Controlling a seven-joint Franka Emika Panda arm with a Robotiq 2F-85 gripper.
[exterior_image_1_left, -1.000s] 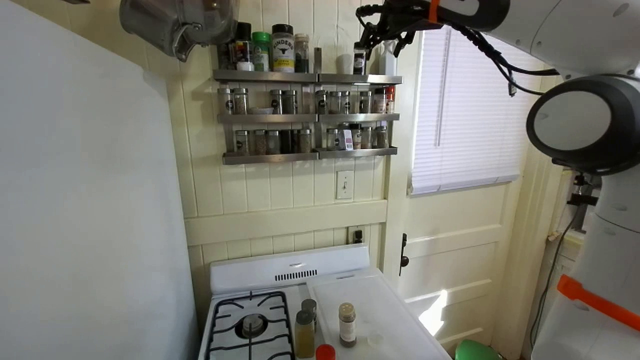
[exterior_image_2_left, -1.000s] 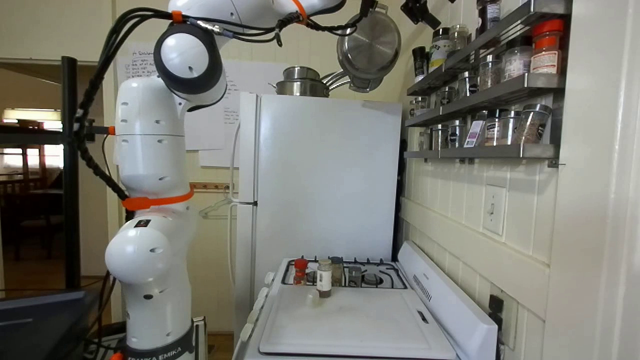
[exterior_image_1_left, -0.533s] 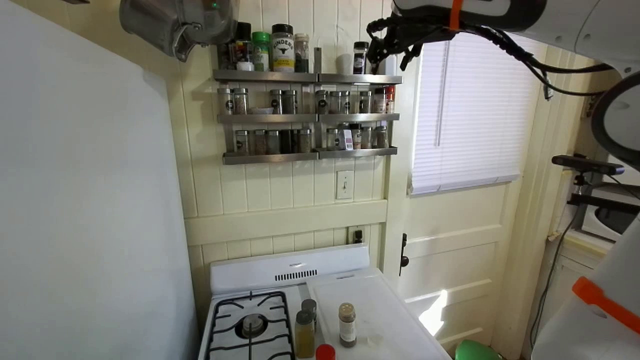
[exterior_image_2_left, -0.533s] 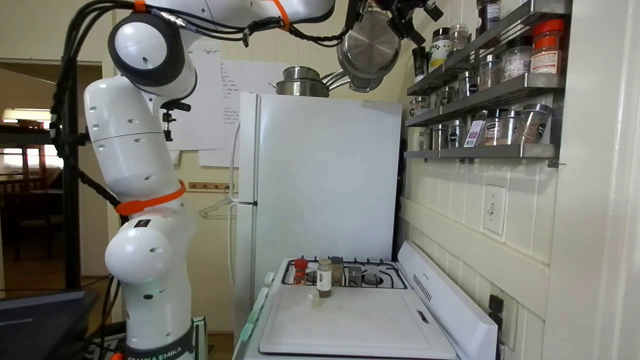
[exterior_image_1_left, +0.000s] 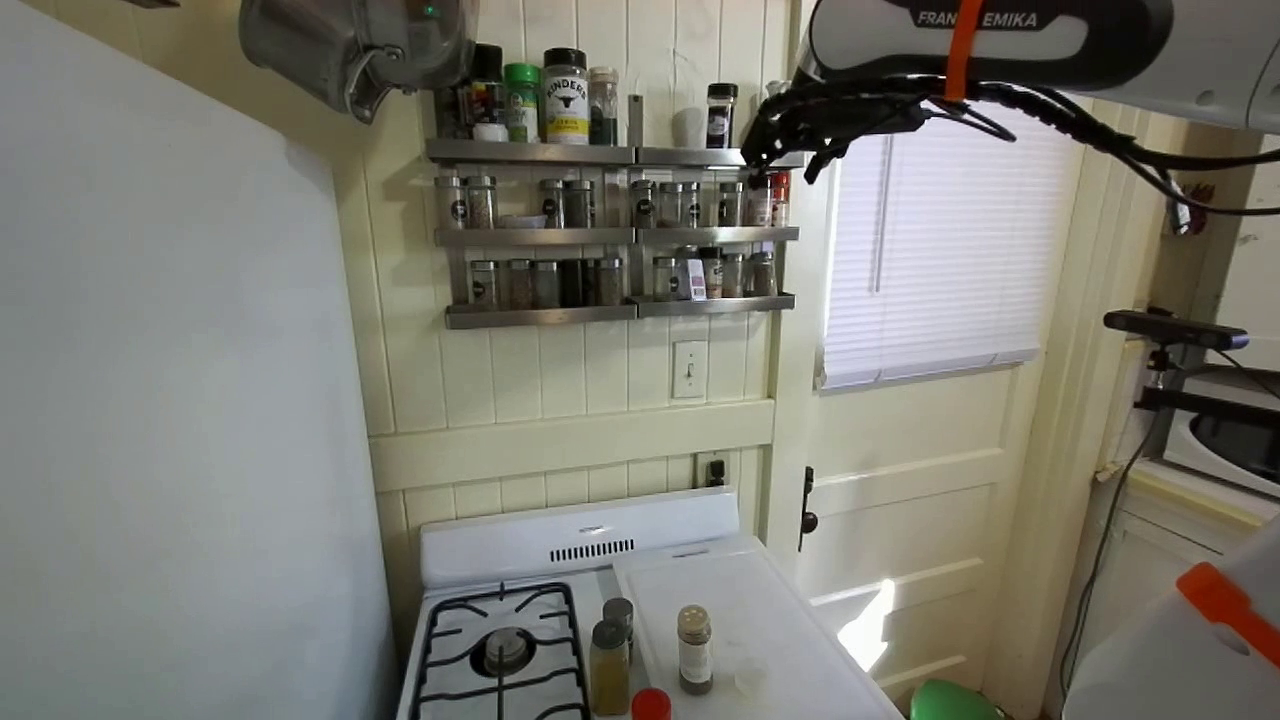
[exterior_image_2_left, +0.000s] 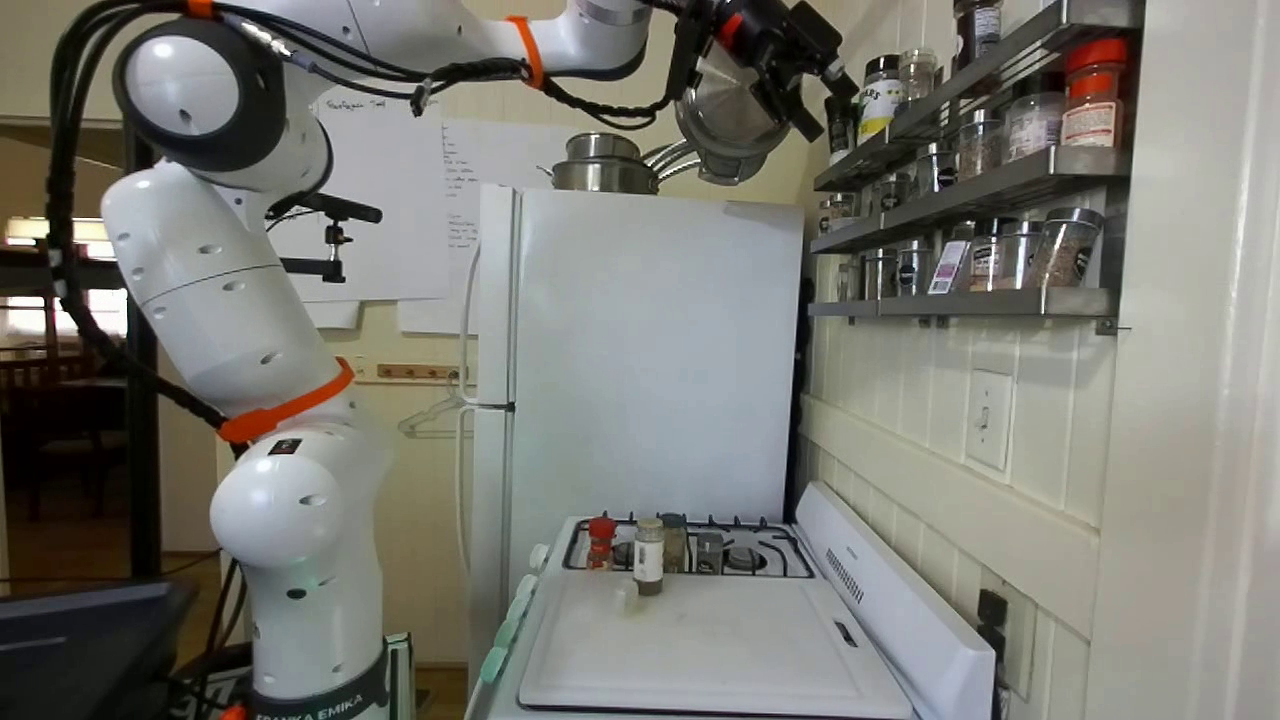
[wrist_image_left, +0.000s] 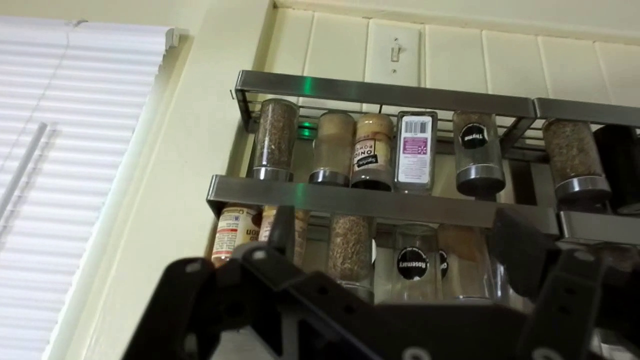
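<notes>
- six steel shelves (exterior_image_1_left: 535, 237) line one kitchen wall (exterior_image_1_left: 560, 375)
- five spice containers (exterior_image_1_left: 733, 277) occupy the bottom right shelf (exterior_image_1_left: 712, 305)
- four seasoning bottles (exterior_image_2_left: 649, 552) stand atop one stove (exterior_image_2_left: 715, 645)
- one light switch (exterior_image_1_left: 689, 370)

Black tool (wrist_image_left: 398, 240), red-topped jar (exterior_image_2_left: 1093, 97)

In an exterior view: white fridge (exterior_image_2_left: 650, 360) mid-frame, steel pots (exterior_image_2_left: 603, 178) stacked on its top, handwritten papers (exterior_image_2_left: 410, 240) upper left of centre | in an exterior view: metal pan (exterior_image_1_left: 330, 50) upper left, white blind (exterior_image_1_left: 960, 250) over pale door (exterior_image_1_left: 900, 440) upper right, light switch (exterior_image_1_left: 690, 370) centre, microwave (exterior_image_1_left: 1240, 445) right edge, green object (exterior_image_1_left: 950, 700) bottom edge, right of centre
</notes>
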